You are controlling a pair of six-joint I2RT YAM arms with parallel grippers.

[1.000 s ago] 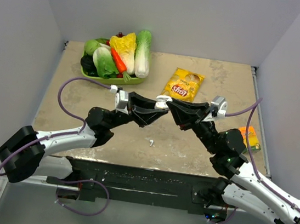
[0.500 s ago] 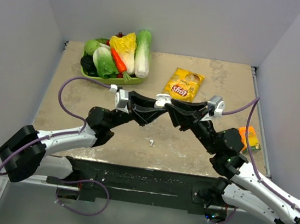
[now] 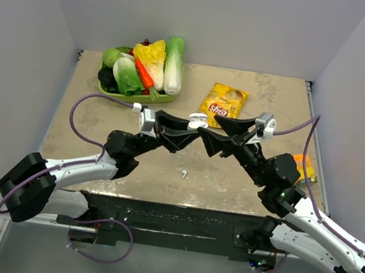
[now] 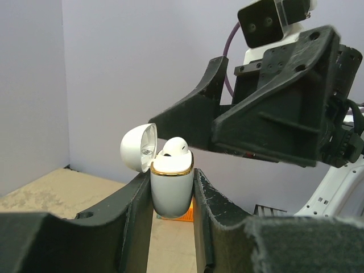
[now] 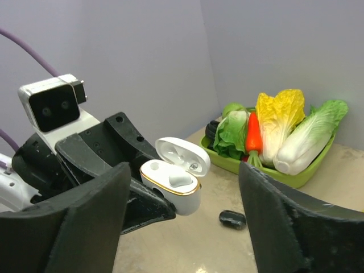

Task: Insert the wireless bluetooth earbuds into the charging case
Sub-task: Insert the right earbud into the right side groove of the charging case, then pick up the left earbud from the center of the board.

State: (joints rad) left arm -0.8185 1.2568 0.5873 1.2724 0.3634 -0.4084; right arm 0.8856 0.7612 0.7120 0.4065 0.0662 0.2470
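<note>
Now my right gripper (image 3: pixel 222 132) has spread right at the charging case (image 5: pixel 170 190), leaving one white earbud (image 4: pixel 172 147) in its socket. My left gripper (image 4: pixel 170 196) pinches the case above the bench (image 3: pixel 105 113), where a second earbud (image 3: pixel 183 174) waits.

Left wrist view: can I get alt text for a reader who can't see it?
The left gripper clamps an upright white charging case with a gold rim, its lid flipped open and one white earbud sitting inside. The black right gripper looms close above it, against a plain wall.
</note>
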